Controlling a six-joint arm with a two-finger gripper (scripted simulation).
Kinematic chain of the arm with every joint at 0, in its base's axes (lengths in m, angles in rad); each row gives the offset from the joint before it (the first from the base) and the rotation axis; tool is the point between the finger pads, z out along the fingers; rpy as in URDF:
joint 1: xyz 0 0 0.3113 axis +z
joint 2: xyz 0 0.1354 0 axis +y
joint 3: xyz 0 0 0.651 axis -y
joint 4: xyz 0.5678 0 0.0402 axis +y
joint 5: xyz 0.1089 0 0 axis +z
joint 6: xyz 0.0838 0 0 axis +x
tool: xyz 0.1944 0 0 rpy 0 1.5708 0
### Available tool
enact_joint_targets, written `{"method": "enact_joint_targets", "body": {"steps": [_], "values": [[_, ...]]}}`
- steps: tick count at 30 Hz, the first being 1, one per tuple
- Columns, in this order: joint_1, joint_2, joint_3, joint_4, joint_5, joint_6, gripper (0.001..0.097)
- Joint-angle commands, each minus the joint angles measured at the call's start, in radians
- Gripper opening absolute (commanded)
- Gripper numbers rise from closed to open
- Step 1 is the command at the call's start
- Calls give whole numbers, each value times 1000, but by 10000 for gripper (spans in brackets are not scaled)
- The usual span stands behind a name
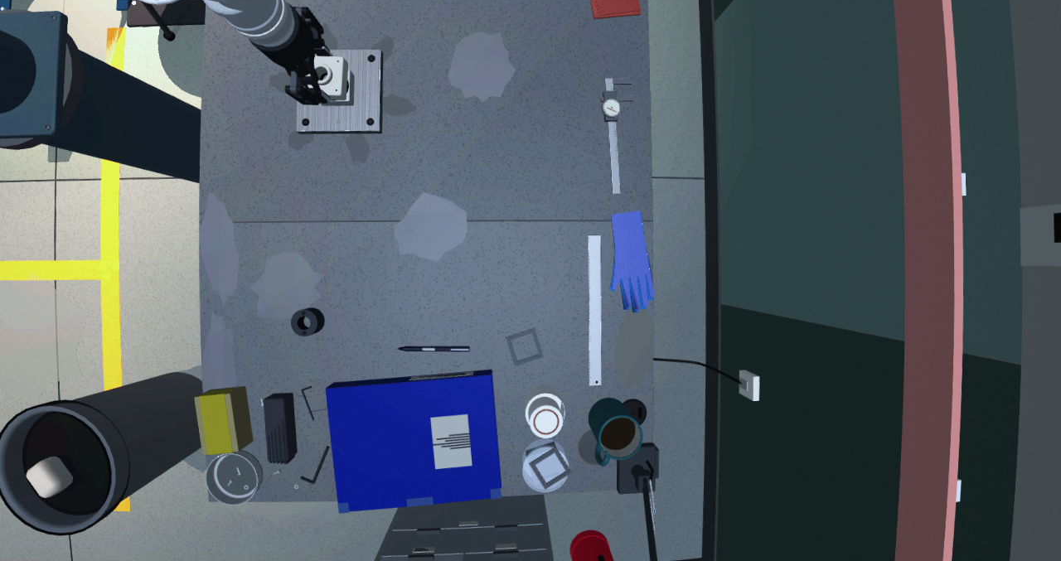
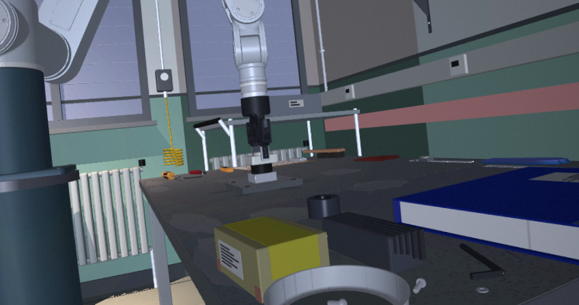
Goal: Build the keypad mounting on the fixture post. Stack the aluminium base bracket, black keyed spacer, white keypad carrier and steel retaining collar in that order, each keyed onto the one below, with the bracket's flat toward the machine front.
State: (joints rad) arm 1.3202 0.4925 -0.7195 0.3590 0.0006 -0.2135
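Observation:
The fixture post is hidden inside the stack on the grey fixture plate (image 1: 340,90) at the far left of the bench. The stack, seen from the second side camera, is the aluminium base bracket (image 2: 262,177), the black keyed spacer (image 2: 261,167) and the white keypad carrier (image 1: 331,76) (image 2: 260,159) on top. I hold the white keypad carrier in my gripper (image 1: 317,76) (image 2: 260,153), seated on the spacer. The steel retaining collar (image 1: 307,322) (image 2: 323,206), a dark ring, lies alone on the bench nearer the front.
A blue case (image 1: 412,439) sits at the near edge. Beside it are a yellow box (image 1: 222,419), a black finned block (image 1: 280,427), hex keys and a round dish (image 1: 233,476). A mug (image 1: 616,433), rulers, a blue glove (image 1: 631,261) and a dial gauge line the right side.

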Motion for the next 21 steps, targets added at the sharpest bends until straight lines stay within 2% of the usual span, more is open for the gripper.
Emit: {"method": "enact_joint_targets", "body": {"steps": [1, 8, 21], "values": [[0, -1, 1, -1, -2, 0, 765], [0, -1, 1, -1, -2, 0, 900], [0, -1, 1, -1, -2, 0, 900]]}}
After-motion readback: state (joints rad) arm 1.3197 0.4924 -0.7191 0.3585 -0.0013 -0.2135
